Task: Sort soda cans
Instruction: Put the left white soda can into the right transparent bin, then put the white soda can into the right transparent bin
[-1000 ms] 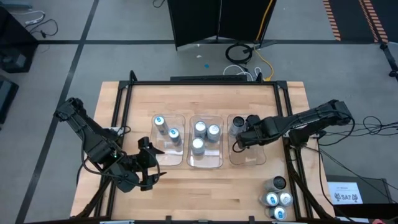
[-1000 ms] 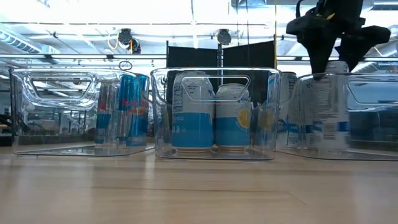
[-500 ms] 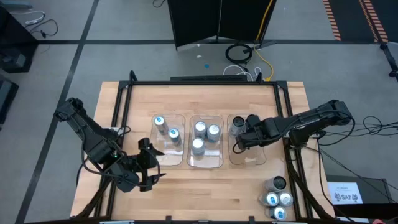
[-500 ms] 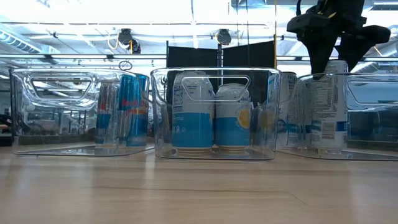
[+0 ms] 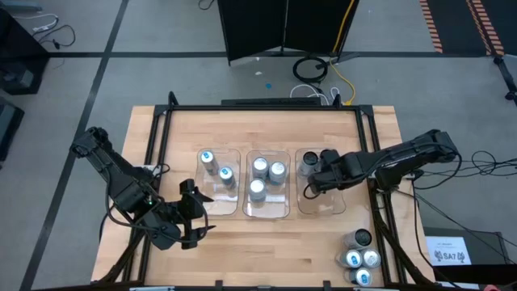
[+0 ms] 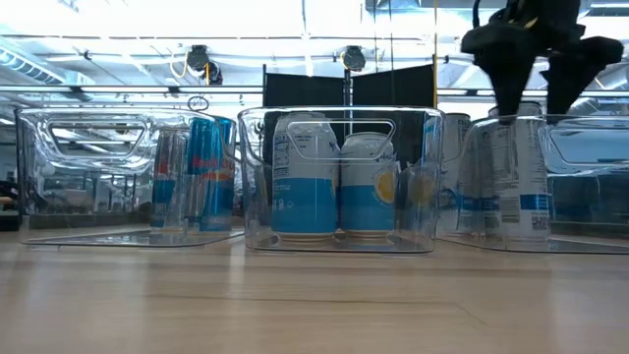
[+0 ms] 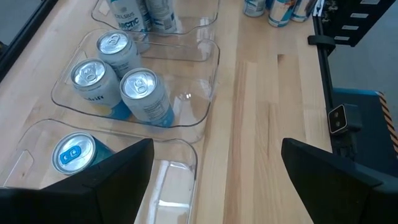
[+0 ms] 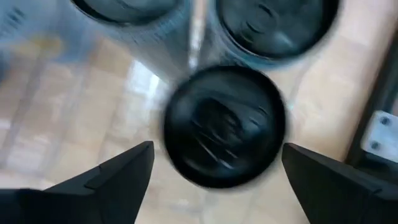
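The step in hand looks like letting go of a dark-topped can point(image 8: 224, 127) in the right tray point(image 5: 321, 208): lift straight up, so neither finger tips it against its two neighbours.

Left gripper point(image 5: 199, 217) waits near the table's front by the left tray point(image 5: 212, 208), jaws wide, empty. Middle tray point(image 5: 266, 212) holds three cans point(image 5: 265, 176). Right gripper point(image 5: 308, 181) hovers over the can, jaws apart and, as far as the blur allows, not touching it.
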